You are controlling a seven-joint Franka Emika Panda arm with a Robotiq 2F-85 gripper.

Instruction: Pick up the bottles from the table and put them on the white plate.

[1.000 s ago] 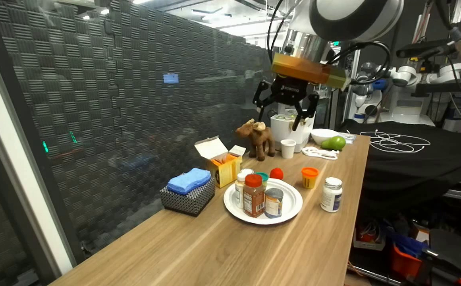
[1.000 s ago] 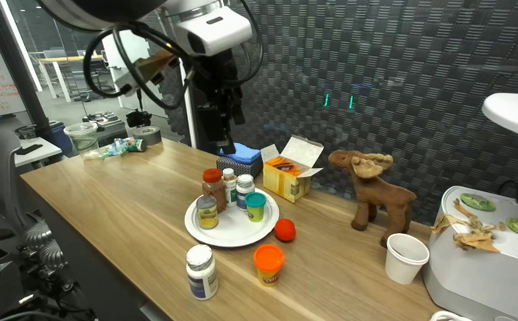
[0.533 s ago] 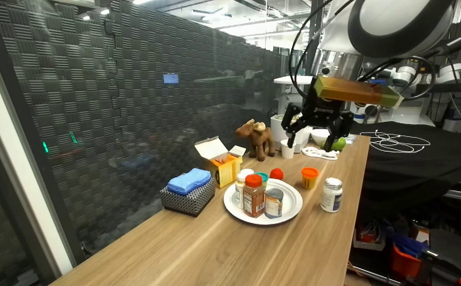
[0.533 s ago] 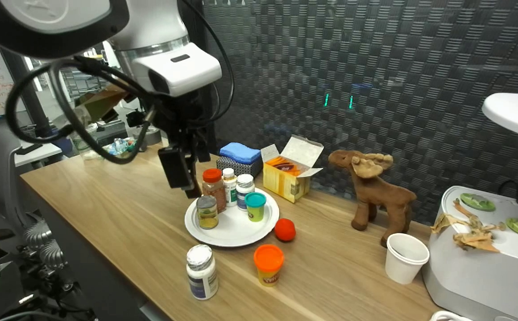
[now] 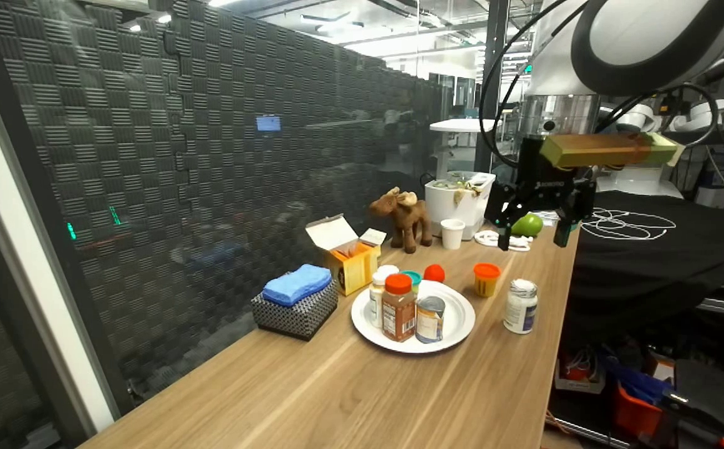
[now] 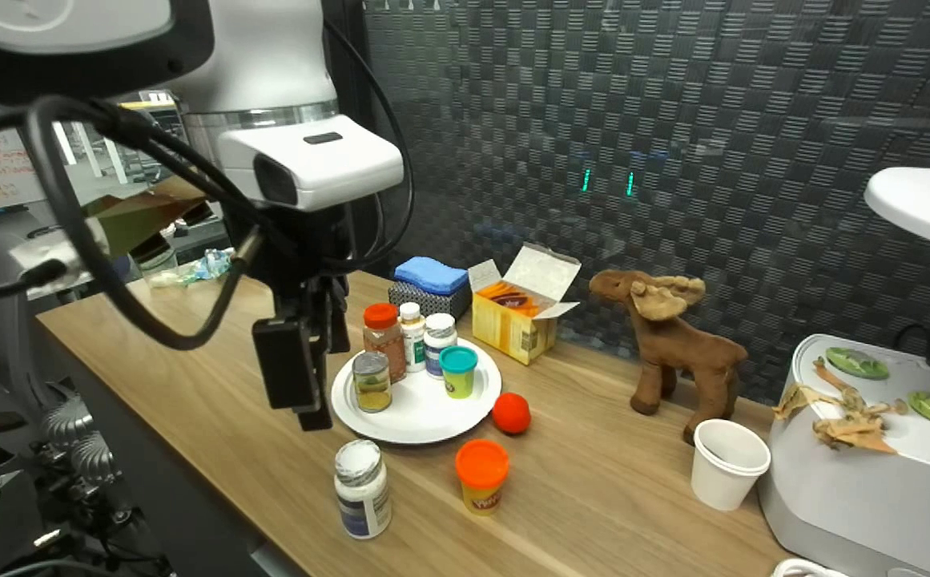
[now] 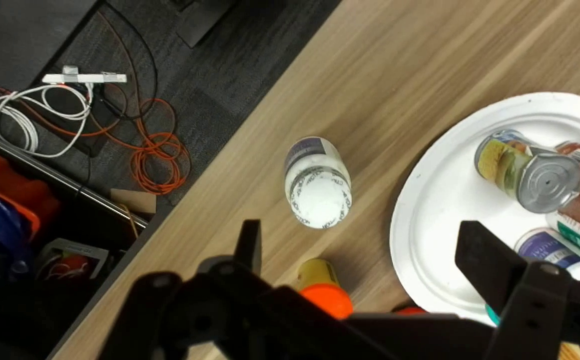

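A white bottle (image 6: 363, 493) with a white cap stands upright on the wooden table (image 5: 362, 399), apart from the white plate (image 6: 424, 429). On that plate, the brown bottle (image 6: 384, 346) with its red cap and two white-capped bottles, a slim one (image 6: 412, 340) and a wider one (image 6: 439, 344), stand close together. My gripper (image 5: 533, 242) hangs above the table, open and holding nothing. In the wrist view the lone white bottle (image 7: 319, 185) lies just ahead of the gripper (image 7: 359, 227), nearer the left finger; the right finger overlaps the plate (image 7: 439, 210).
The plate also bears a can (image 6: 372, 383) and a teal-lidded tub (image 6: 458, 373). Near the lone bottle stand an orange-lidded tub (image 6: 482, 481) and a red ball (image 6: 511, 413). Behind are a yellow carton (image 6: 514, 320), a toy moose (image 6: 673, 344) and a paper cup (image 6: 727, 469).
The gripper has come down and across toward the table side where the lone white bottle stands, staying open throughout. Bottles, plate and other objects have kept their places.
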